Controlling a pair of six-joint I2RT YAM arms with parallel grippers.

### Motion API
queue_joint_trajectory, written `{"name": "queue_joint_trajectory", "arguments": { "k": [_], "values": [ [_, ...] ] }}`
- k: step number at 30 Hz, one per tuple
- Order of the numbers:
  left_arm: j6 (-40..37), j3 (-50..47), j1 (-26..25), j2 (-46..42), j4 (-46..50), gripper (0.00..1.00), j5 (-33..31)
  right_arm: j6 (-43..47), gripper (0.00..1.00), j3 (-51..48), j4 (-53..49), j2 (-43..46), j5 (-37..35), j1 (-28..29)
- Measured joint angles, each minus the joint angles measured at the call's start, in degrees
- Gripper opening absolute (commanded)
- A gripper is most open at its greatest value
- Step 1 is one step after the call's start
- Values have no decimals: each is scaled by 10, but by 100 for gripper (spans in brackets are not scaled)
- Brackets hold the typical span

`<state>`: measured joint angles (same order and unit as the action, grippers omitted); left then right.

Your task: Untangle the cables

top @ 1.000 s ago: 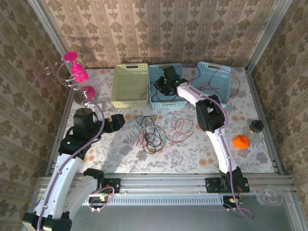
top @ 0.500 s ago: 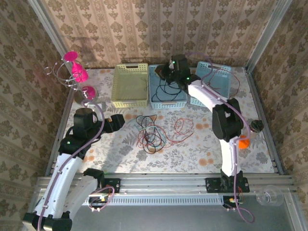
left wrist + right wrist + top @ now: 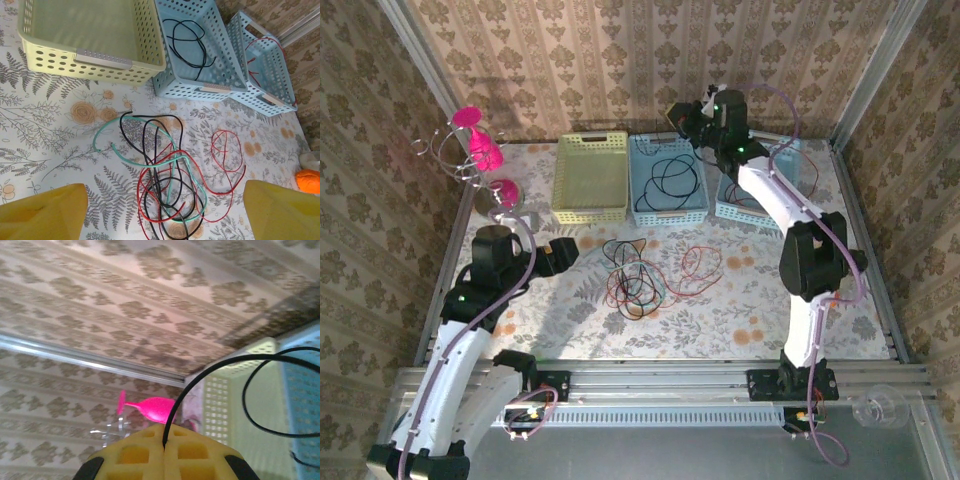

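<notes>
Right arm has swung up and back from over the mid blue basket [image 3: 668, 214]. My right pincer [image 3: 682, 120] is now high near the back wall [image 3: 620, 60], above that basket's far end. Left arm same spot as before.

Right pincer [image 3: 165, 445]: pads pressed together, clamped on a black cable [image 3: 225, 361]. It leaves the seam between the pads, arcs up and off to the right. More black cable [image 3: 670, 175] lies looped inside the mid blue basket [image 3: 210, 87]. I can't tell from above if it is the same run as the pinched one.

Left pincer [image 3: 568, 255]: fingers wide apart, nothing held, high over the table [image 3: 740, 320] just left of the tangle. On the wrist view, left pincer [image 3: 162, 190] looks down on the pile.

Cables [image 3: 640, 280]: loose tangle on the table in front of the baskets, red and black loops overlapping, a teal cable [image 3: 130, 160] threading through. One red loop [image 3: 225, 150] spreads out to the right.

Another red cable [image 3: 260, 55] is in the right blue basket [image 3: 272, 100], draped over its rim. Yellow basket [image 3: 100, 59] is left of the blue ones. Orange ball [image 3: 307, 180] is at the far right. Pink glass [image 3: 155, 407] shows past my right pads.
</notes>
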<state>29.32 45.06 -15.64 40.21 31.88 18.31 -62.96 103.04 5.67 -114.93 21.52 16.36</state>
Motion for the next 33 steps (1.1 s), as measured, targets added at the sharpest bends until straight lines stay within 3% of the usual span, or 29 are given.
{"name": "queue_joint_trajectory", "arguments": {
  "k": [3, 5, 7, 12, 18, 20, 25, 29, 33],
  "values": [
    [5, 0, 0, -2, 0, 82, 3, 24, 36, 21, -51, -46, -1, -1],
    [7, 0, 0, -4, 0, 82, 4, 62, 48, 31, -110, -70, -8, 0],
    [8, -1, 0, -7, 0, 82, 4, 99, 53, 44, -174, -84, -21, 0],
    [12, -1, 0, -13, -2, 81, 5, 172, 55, 35, -264, -68, -66, 1],
    [32, -31, 0, -4, -30, 80, 16, 248, 52, -97, -279, 84, -126, 28],
    [43, -54, 0, 1, -46, 80, 19, 280, 50, -153, -269, 150, -144, 63],
    [87, -140, -26, 6, -95, 78, 19, 361, 46, -325, -229, 292, -178, 217],
    [113, -196, -94, 23, -130, 78, -3, 403, 48, -435, -226, 313, -202, 309],
    [135, -230, -161, 69, -180, 77, -35, 416, 49, -512, -241, 313, -238, 333]
  ]
}}
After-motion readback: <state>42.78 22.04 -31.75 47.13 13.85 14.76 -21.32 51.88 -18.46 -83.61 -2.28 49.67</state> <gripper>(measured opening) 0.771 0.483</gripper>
